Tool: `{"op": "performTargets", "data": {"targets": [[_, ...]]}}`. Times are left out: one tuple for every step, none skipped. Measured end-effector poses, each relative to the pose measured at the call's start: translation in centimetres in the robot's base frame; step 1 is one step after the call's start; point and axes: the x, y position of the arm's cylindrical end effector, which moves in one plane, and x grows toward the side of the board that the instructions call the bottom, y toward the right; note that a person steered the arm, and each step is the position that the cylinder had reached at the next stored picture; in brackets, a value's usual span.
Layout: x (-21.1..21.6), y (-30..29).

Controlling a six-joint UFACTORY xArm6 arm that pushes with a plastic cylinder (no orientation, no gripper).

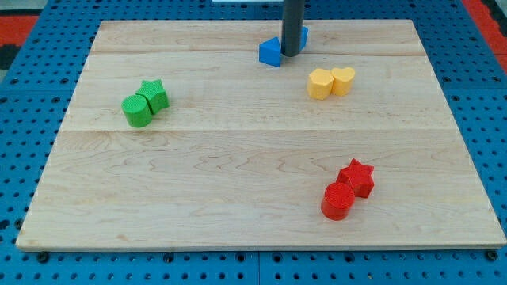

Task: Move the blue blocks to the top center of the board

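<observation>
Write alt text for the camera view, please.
My tip stands between two blue blocks at the wooden board's top center. Yellow blocks lie just right, green blocks left, red blocks bottom right.

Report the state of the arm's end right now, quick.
No claw here: the arm ends in a rod. My tip sits at the view's top centre, between the two blue blocks, holding nothing.

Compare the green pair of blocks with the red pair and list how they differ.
Colour: the green pair is green, the red pair red.
Place: the green pair sits at the view's left, upper half; the red pair at the view's lower right.
Shared: each pairs a star with a cylinder, touching, the star toward the view's upper right. Both lie away from my tip.
</observation>
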Motion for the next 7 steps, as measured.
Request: {"op": "performTargets", "data": {"targets": [[-2.6, 1.3], [-3.6, 0.5], [-5.1, 4.5], [-7.4, 4.4], [-7.4, -1.9], [-7.1, -5.2], [-4.6, 1.5]]}}
